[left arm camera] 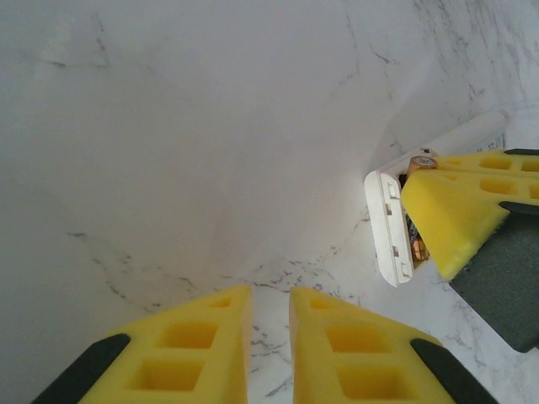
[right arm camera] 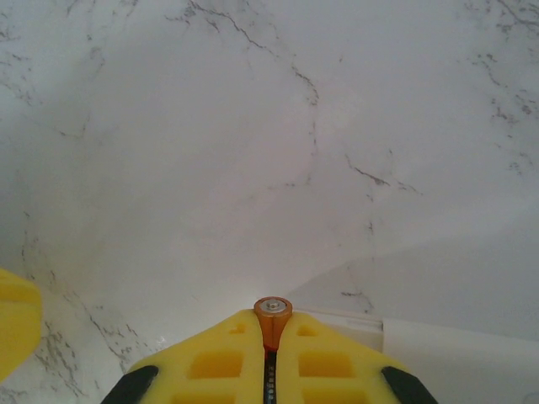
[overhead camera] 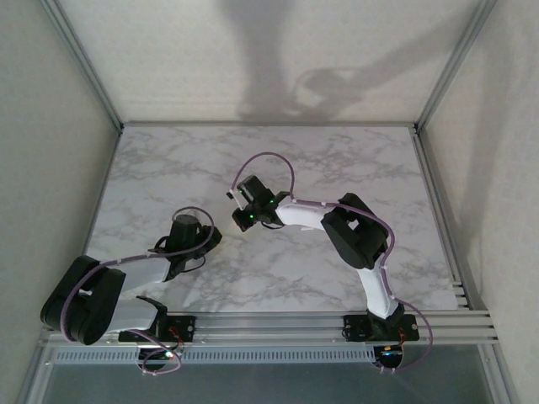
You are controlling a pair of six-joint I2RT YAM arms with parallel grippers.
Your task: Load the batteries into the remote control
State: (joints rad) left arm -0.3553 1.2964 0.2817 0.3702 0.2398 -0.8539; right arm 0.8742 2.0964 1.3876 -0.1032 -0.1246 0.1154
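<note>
My right gripper is shut on a battery, whose copper end with a silver tip pokes out between the yellow fingertips. In the left wrist view that same battery and a right finger sit over the open end of the white remote control. The remote's white edge lies just below and right of my right fingers. From above, the right gripper is at the table's middle with a bit of the white remote at its tip. My left gripper hovers nearby, slightly open and holding nothing.
The marble table top is bare around both arms except for the white remote. Grey enclosure walls close in the left, right and back. The left arm lies low along the near left, and a metal rail runs along the front edge.
</note>
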